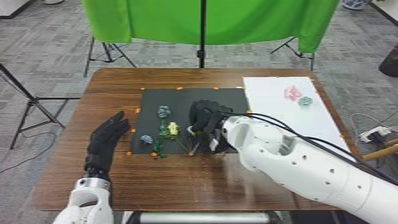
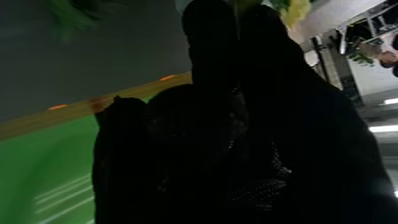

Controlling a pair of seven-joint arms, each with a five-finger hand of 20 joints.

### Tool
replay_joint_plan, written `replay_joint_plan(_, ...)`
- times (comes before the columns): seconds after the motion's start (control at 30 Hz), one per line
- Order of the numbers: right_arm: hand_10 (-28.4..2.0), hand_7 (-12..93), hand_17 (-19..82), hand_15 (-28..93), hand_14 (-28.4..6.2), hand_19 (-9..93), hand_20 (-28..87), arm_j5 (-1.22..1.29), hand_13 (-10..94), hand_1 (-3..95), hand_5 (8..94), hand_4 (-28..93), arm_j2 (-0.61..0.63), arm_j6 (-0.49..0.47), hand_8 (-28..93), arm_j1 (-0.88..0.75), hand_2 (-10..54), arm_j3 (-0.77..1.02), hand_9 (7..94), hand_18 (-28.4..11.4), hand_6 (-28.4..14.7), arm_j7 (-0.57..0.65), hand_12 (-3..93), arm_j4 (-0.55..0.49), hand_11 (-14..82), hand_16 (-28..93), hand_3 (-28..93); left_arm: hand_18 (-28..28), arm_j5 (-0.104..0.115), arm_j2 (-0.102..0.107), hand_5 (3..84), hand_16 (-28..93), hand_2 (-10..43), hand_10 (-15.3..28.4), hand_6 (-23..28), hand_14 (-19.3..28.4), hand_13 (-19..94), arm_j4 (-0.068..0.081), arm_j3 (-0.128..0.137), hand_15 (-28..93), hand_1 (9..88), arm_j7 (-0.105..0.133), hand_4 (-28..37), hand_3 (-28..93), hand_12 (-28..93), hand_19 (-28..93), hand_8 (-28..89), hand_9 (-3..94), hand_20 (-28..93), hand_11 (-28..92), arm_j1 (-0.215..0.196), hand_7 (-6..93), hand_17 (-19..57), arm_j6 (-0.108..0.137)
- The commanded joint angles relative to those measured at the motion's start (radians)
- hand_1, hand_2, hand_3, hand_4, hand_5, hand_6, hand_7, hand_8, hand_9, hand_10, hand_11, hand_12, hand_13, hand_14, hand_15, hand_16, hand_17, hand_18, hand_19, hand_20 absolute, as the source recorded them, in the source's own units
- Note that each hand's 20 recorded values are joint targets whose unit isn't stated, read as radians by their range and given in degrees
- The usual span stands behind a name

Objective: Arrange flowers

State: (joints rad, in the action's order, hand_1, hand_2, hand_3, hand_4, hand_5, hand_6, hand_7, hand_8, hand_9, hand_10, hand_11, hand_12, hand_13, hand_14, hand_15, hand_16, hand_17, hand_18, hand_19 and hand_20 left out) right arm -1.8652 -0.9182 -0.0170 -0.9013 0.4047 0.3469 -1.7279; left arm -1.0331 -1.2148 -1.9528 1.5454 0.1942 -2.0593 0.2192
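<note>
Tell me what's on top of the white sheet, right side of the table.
On the white sheet: a pink flower and a pale green one just beside it. The right arm covers the sheet's near-left part; can't tell what's under there.

A lab, going by the green backdrop [image 1: 155, 22] and black tripod [image 1: 33, 100].

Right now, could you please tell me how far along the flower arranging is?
A pink flower and a teal flower lie on the white sheet, apparently done. The right hand is over the dark mat; its hold is unclear. The yellow flower and blue flowers there look left.
</note>
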Motion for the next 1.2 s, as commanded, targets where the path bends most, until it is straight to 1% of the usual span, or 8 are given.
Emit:
replay_joint_plan(0.03, -8.7, 22, 63, 57, -1.2, 93, 57, -0.035, 91, 61.5, 77.6, -14, -0.001, 0.027, 14, -0.016, -9.5, 0.016, 89.3, -11.9, -0.6, -0.014, 44.2, 0.003, 9.2, 38, 49, 11.4, -0.004, -0.014, 40.7, 0, 1.0, 12.5, 4.0, 16.0, 31, 0.015, -0.014, 18, 26.0, -0.01, -25.3, 64, 11, 6, -7, 40.4, 17, 15, -0.014, 9.9, 3.2, -0.013)
replay_joint_plan(0.17, -9.5, 20, 63, 57, -1.5, 93, 57, -0.036, 90, 60.4, 76.7, -12, 0.008, 0.023, 14, -0.022, -9.5, 0.018, 86.9, -12.0, -1.1, -0.021, 40.8, -0.01, 13.6, 37, 44, 11.4, -0.006, -0.013, 40.6, 0, 1.0, 12.5, 3.9, 16.0, 31, 0.014, -0.014, 17, 26.1, -0.011, -25.3, 65, 11, 6, -7, 40.4, 17, 15, -0.014, 9.8, 3.2, -0.013)
replay_joint_plan(0.27, -10.4, 19, 63, 58, -1.7, 93, 57, -0.042, 90, 81.7, 76.5, 35, 0.016, 0.015, 14, -0.027, -9.5, 0.02, 84.9, -12.2, -1.4, -0.023, 36.3, -0.018, 18.7, 37, -24, 11.4, -0.005, -0.012, 40.5, 0, 0.9, 12.4, 3.9, 16.0, 31, 0.015, -0.014, 17, 26.2, -0.016, -25.3, 65, 11, 6, -6, 40.4, 17, 15, -0.013, 10.0, 3.1, -0.014)
replay_joint_plan(0.53, -11.6, 19, 62, 57, -1.8, 93, 57, -0.066, 89, 77.8, 74.2, 43, 0.059, -0.01, 10, -0.04, -9.5, 0.085, 82.2, -12.6, -1.2, -0.032, 28.6, -0.062, 24.6, 37, -28, 11.4, -0.008, -0.013, 40.5, 0, 0.5, 12.4, 3.9, 16.0, 31, 0.011, -0.013, 17, 26.9, -0.016, -24.9, 64, 11, 6, -6, 40.4, 17, 15, -0.017, 9.9, 3.1, -0.014)
replay_joint_plan(0.57, -11.7, 19, 62, 57, -1.9, 93, 57, -0.078, 89, 76.7, 74.0, 44, 0.072, 0.002, 8, -0.047, -9.5, 0.113, 82.0, -12.6, -1.2, -0.034, 27.2, -0.075, 25.2, 37, -28, 11.4, -0.009, -0.012, 40.5, 0, 0.5, 12.4, 3.9, 16.0, 31, 0.01, -0.012, 17, 26.9, -0.016, -24.9, 64, 11, 6, -6, 40.4, 17, 15, -0.018, 9.9, 3.1, -0.014)
replay_joint_plan(0.67, -11.9, 20, 62, 57, -2.0, 93, 57, -0.123, 89, 47.3, 73.1, -15, 0.122, 0.055, -1, -0.065, -9.5, 0.208, 81.0, -12.9, -0.8, -0.016, 25.3, -0.108, 26.0, 37, 53, 11.5, -0.008, -0.009, 40.5, 0, 0.5, 12.4, 3.9, 16.0, 31, 0.008, -0.008, 17, 26.9, -0.015, -24.9, 64, 11, 6, -7, 40.4, 17, 15, -0.02, 10.0, 3.1, -0.01)
replay_joint_plan(0.7, -12.0, 20, 61, 57, -2.1, 93, 57, -0.138, 89, 44.1, 72.9, -20, 0.143, 0.067, -5, -0.07, -9.5, 0.238, 80.7, -13.0, -0.7, 0.004, 25.4, -0.114, 26.0, 37, 60, 11.5, -0.007, -0.007, 40.5, 0, 0.4, 12.4, 3.9, 16.0, 31, 0.008, -0.007, 17, 26.9, -0.015, -24.9, 64, 11, 6, -7, 40.4, 17, 15, -0.02, 10.0, 3.1, -0.009)
replay_joint_plan(1.2, -18.9, 7, 53, 56, -7.9, 93, 52, -0.217, 79, 34.3, 52.6, -15, 0.213, -0.198, -6, -0.042, -9.5, 0.378, 62.0, -17.0, -1.3, 0.269, 18.7, 0.175, 8.0, 35, 60, 11.5, -0.01, -0.008, 40.7, 0, 0.6, 12.5, 3.9, 15.9, 31, 0.004, -0.007, 17, 26.8, -0.019, -24.7, 64, 11, 6, -7, 40.4, 17, 15, -0.024, 10.2, 3.1, -0.009)
